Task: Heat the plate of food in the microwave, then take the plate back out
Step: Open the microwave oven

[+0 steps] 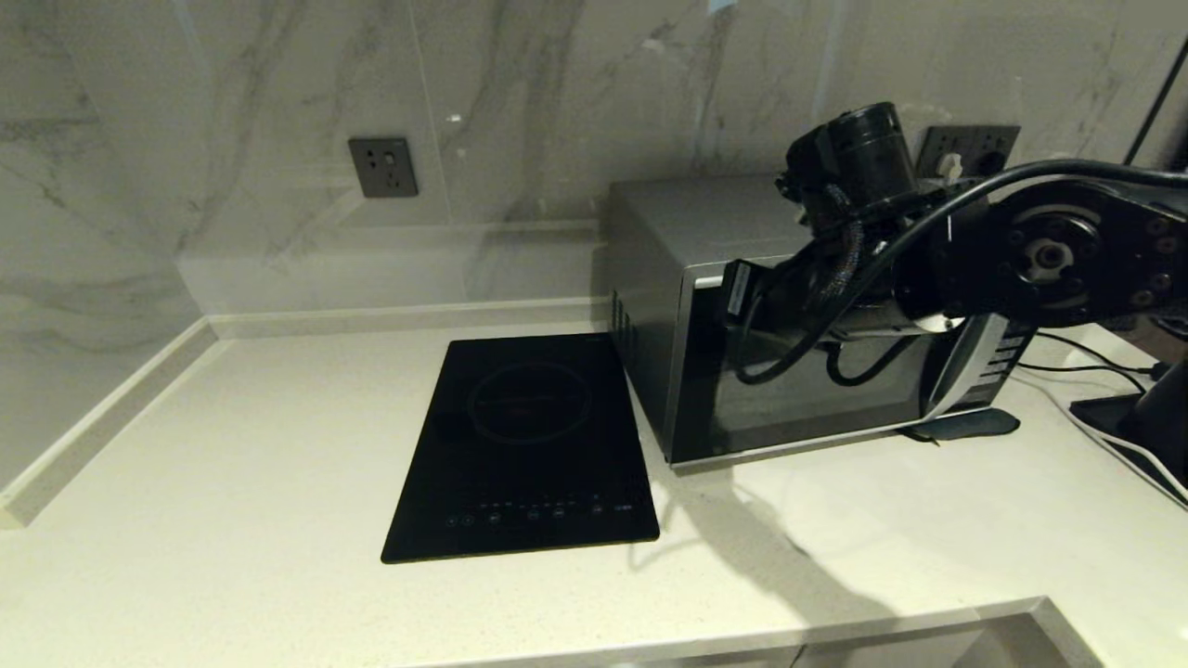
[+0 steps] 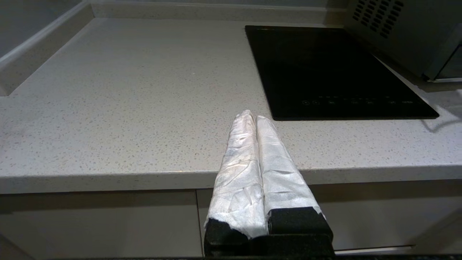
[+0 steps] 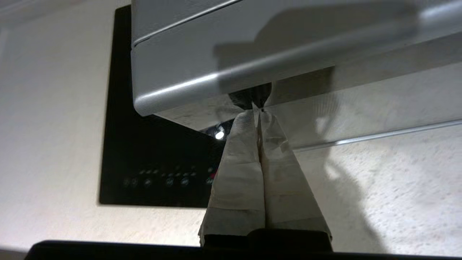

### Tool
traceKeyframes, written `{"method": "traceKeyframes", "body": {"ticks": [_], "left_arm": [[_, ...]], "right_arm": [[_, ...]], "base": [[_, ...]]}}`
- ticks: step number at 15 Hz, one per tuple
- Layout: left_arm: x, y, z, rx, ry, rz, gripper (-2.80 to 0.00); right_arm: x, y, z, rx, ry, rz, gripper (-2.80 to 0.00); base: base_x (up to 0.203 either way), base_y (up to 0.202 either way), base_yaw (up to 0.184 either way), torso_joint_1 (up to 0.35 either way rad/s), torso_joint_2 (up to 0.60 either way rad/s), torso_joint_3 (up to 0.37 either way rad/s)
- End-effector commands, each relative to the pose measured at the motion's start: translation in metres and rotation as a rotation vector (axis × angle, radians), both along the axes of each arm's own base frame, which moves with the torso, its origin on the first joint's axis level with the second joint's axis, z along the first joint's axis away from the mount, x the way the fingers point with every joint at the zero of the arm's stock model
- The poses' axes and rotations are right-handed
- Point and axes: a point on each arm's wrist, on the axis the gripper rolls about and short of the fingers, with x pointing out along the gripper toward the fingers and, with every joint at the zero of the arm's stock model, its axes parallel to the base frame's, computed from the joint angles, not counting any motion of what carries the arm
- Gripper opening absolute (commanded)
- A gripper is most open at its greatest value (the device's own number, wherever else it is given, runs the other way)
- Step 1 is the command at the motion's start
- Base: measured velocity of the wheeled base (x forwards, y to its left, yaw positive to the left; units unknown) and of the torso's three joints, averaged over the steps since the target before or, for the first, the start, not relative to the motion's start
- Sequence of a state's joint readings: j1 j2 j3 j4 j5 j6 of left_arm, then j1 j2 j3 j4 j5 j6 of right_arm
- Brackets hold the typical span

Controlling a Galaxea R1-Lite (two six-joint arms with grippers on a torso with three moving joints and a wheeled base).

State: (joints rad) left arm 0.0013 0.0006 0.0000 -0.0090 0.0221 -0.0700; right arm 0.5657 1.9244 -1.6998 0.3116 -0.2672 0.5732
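The microwave (image 1: 668, 232) stands at the back right of the counter, its dark glass door (image 1: 807, 399) closed. My right arm (image 1: 835, 232) reaches across the front of it from the right. In the right wrist view my right gripper (image 3: 259, 112) is shut on nothing, its white-wrapped tips pressed against the glass just under the door's silver top edge (image 3: 216, 77). The plate of food is hidden. My left gripper (image 2: 251, 116) is shut and empty, hovering at the counter's front edge, left of the hob.
A flat black hob (image 1: 529, 445) lies left of the microwave. A dark flat piece (image 1: 965, 425) sticks out under the microwave's front right corner. Cables (image 1: 1095, 371) run across the counter at the right. A wall socket (image 1: 382, 167) is at the back.
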Motion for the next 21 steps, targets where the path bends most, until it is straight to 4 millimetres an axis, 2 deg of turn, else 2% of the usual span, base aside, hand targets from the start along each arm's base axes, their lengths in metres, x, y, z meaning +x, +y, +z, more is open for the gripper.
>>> {"method": "traceKeyframes", "body": {"ticks": [1, 9, 16, 19, 21], "left_arm": [[0.0, 0.0, 0.0, -0.001, 0.001, 0.001, -2.8], [0.0, 0.0, 0.0, -0.001, 0.001, 0.001, -2.8], [0.0, 0.0, 0.0, -0.002, 0.001, 0.001, -2.8], [0.0, 0.0, 0.0, -0.001, 0.001, 0.001, -2.8], [0.0, 0.0, 0.0, -0.001, 0.001, 0.001, -2.8]], "right_arm": [[0.008, 0.006, -0.008, -0.009, -0.002, 0.0, -2.8], [0.022, 0.016, -0.01, -0.036, -0.08, 0.027, -2.8], [0.037, 0.026, -0.028, -0.05, -0.078, 0.034, -2.8], [0.037, 0.025, -0.026, -0.046, -0.081, 0.031, -2.8], [0.031, 0.021, -0.017, -0.032, -0.096, 0.027, -2.8]], "base": [[0.0, 0.0, 0.0, 0.0, 0.0, 0.0], [0.0, 0.0, 0.0, 0.0, 0.0, 0.0], [0.0, 0.0, 0.0, 0.0, 0.0, 0.0], [0.0, 0.0, 0.0, 0.0, 0.0, 0.0], [0.0, 0.0, 0.0, 0.0, 0.0, 0.0]]}}
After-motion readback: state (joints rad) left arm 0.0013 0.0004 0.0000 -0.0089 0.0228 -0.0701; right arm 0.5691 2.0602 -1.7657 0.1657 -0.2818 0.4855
